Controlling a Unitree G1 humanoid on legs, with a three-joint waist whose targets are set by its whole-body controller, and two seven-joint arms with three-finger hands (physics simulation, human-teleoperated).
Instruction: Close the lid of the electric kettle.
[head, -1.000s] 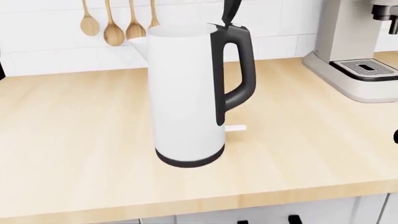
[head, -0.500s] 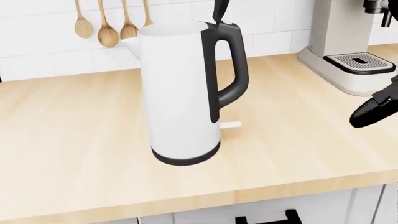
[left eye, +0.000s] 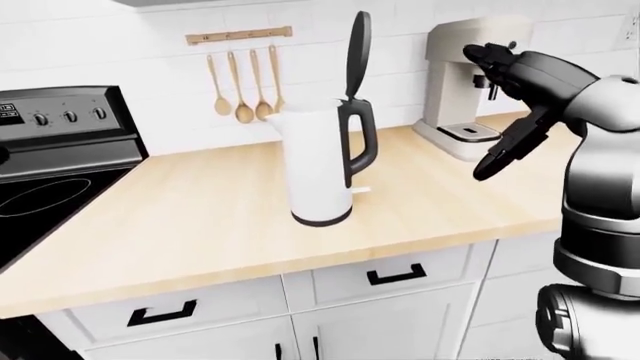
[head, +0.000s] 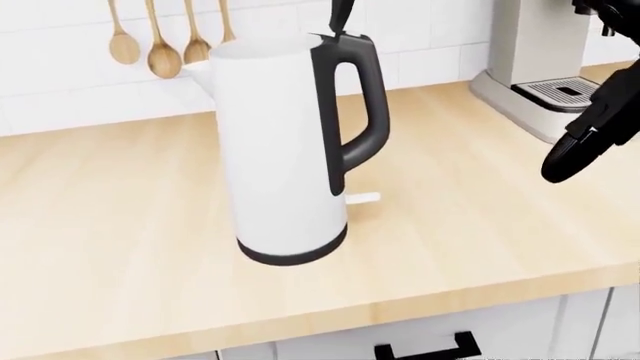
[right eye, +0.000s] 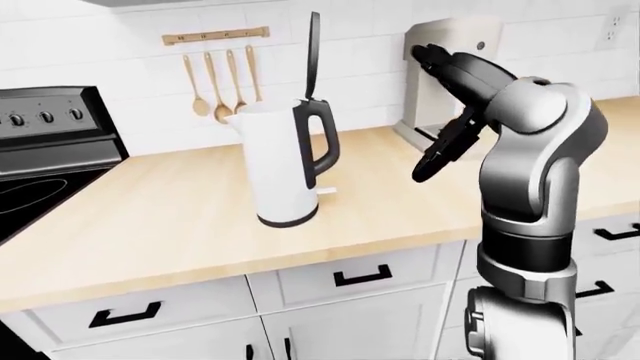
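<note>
White kettle (left eye: 318, 165): upright on the wooden counter (left eye: 200, 217), black handle to the view's right.
Lid (left eye: 357, 54): black, standing straight up, open.
Right hand (right eye: 445, 146): raised right of the kettle, apart from it; fingers hang down, grip state unclear.
Left hand: out of sight.
Coffee machine (left eye: 462, 90): behind the hand, by the wall.
Stove (left eye: 55, 161): far left.

The right arm (right eye: 530, 150) is built of rounded black segments; dark seams ring its cylindrical sections; the right hand (left eye: 510, 146) is glossy black with stubby, rounded fingers (head: 565, 161).
</note>
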